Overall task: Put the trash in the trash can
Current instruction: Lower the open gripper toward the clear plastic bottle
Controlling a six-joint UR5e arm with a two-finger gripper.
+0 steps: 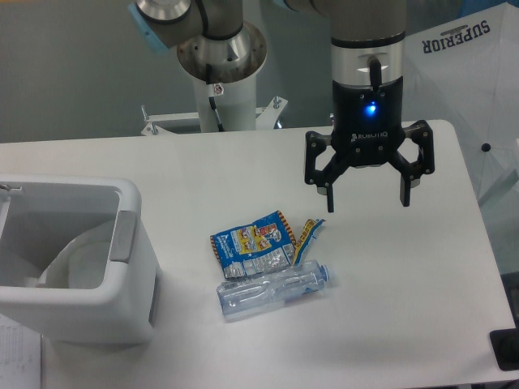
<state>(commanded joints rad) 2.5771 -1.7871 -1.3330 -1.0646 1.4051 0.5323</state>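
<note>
A crinkled blue-and-yellow snack wrapper [253,242] lies flat on the white table, with a torn yellow strip [308,232] at its right. A crushed clear plastic bottle [274,291] with a blue cap lies on its side just in front of the wrapper, touching it. The large white trash can [122,279] with a grey handle [124,236] stands at the left. My gripper [366,199] hangs open and empty above the table, to the right of and behind the trash.
The robot's base column [219,89] stands behind the table at the back. A black object [506,350] sits off the table's right front corner. Paper [18,356] lies at the front left by the can.
</note>
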